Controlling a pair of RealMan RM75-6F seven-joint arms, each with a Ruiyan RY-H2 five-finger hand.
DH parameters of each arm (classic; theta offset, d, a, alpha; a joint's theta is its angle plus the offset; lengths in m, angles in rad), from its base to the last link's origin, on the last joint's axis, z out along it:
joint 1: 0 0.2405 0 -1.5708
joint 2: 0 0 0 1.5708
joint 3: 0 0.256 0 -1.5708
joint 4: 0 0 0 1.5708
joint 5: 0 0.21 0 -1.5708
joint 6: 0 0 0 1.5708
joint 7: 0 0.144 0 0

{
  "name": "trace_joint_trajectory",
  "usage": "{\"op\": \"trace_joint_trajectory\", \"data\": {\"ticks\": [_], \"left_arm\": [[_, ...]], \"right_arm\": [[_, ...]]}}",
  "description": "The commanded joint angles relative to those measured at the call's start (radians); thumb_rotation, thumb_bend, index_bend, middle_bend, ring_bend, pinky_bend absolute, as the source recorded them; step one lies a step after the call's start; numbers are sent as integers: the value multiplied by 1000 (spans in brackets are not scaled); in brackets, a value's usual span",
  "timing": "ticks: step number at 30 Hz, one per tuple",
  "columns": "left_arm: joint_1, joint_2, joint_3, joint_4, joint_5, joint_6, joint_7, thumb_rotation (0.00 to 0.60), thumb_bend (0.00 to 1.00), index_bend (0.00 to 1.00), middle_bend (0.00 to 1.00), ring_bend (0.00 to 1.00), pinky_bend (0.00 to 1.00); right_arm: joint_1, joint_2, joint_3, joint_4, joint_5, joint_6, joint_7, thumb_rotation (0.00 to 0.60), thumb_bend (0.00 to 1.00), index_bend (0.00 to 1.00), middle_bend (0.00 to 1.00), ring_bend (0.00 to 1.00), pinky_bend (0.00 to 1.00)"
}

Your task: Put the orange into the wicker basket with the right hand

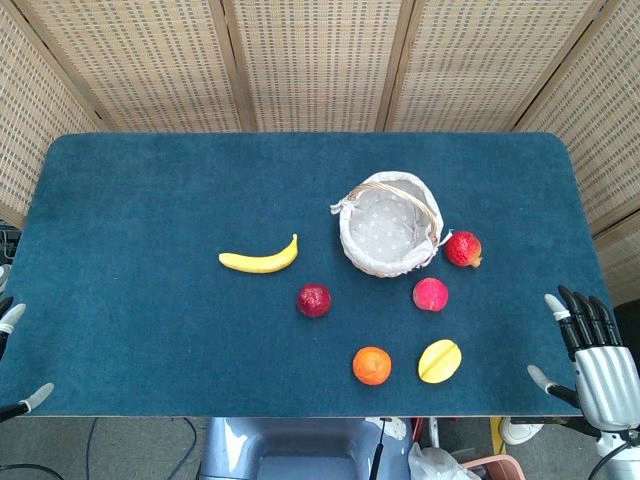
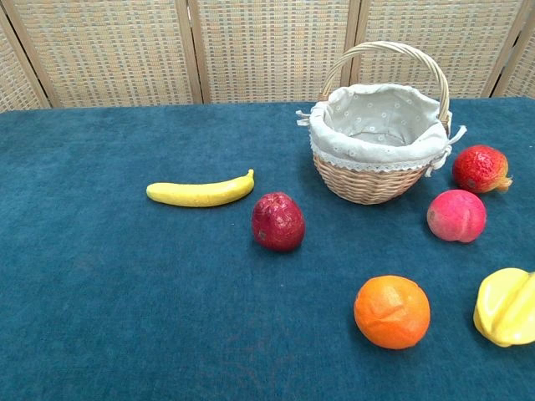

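Observation:
The orange (image 1: 372,365) (image 2: 391,312) lies near the table's front edge, right of centre. The wicker basket (image 1: 388,229) (image 2: 380,125), lined with white cloth and with its handle upright, stands behind it toward the middle right, with nothing inside. My right hand (image 1: 598,355) hovers at the table's front right corner, fingers spread and holding nothing, well to the right of the orange. Only fingertips of my left hand (image 1: 12,322) show at the left edge, apart and with nothing in them. The chest view shows neither hand.
A banana (image 1: 260,259) (image 2: 201,191) lies left of the basket. A dark red fruit (image 1: 314,300) (image 2: 277,221) sits between banana and orange. A pink peach (image 1: 430,294) (image 2: 456,215) and a pomegranate (image 1: 463,248) (image 2: 480,169) lie right of the basket; a yellow fruit (image 1: 439,361) (image 2: 506,307) lies beside the orange.

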Motion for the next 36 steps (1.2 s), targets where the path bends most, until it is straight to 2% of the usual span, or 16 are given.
{"op": "trace_joint_trajectory", "data": {"ticks": [1, 7, 11, 15, 18, 22, 24, 26, 33, 36], "left_arm": [[0, -1, -1, 0, -2, -1, 2, 600, 8, 0, 0, 0, 0], [-4, -7, -6, -5, -12, -10, 23, 600, 8, 0, 0, 0, 0], [-15, -15, -17, -18, -31, -32, 54, 600, 8, 0, 0, 0, 0], [-23, -18, -26, -27, -51, -45, 68, 600, 9, 0, 0, 0, 0], [-31, -20, -35, -31, -74, -60, 76, 600, 8, 0, 0, 0, 0], [-40, -22, -43, -34, -93, -77, 87, 600, 9, 0, 0, 0, 0], [-52, -26, -50, -35, -113, -99, 98, 600, 8, 0, 0, 0, 0], [-58, -28, -54, -37, -126, -112, 106, 600, 8, 0, 0, 0, 0], [-66, -29, -57, -42, -142, -127, 113, 600, 8, 0, 0, 0, 0], [-67, -29, -56, -44, -140, -126, 113, 600, 7, 0, 0, 0, 0]], "right_arm": [[2, 4, -1, -6, -2, -4, 1, 600, 0, 0, 0, 0, 0], [53, 31, -13, -25, -34, -90, 21, 600, 0, 0, 0, 0, 0], [215, 79, -37, -47, -156, -297, 137, 600, 0, 0, 0, 0, 0], [331, 87, -40, -49, -197, -444, 200, 600, 0, 0, 0, 0, 0], [413, 55, -28, -53, -202, -566, 163, 600, 0, 0, 0, 0, 0], [473, 7, -20, -59, -179, -674, 105, 600, 0, 5, 0, 0, 0], [528, -53, -8, -60, -123, -804, 37, 600, 0, 12, 0, 0, 0], [557, -109, 5, -49, -74, -875, -45, 600, 0, 26, 0, 0, 0], [583, -206, 17, -29, 47, -946, -215, 600, 0, 80, 21, 0, 78], [588, -248, 15, 1, 70, -942, -270, 600, 0, 137, 79, 2, 150]]}}
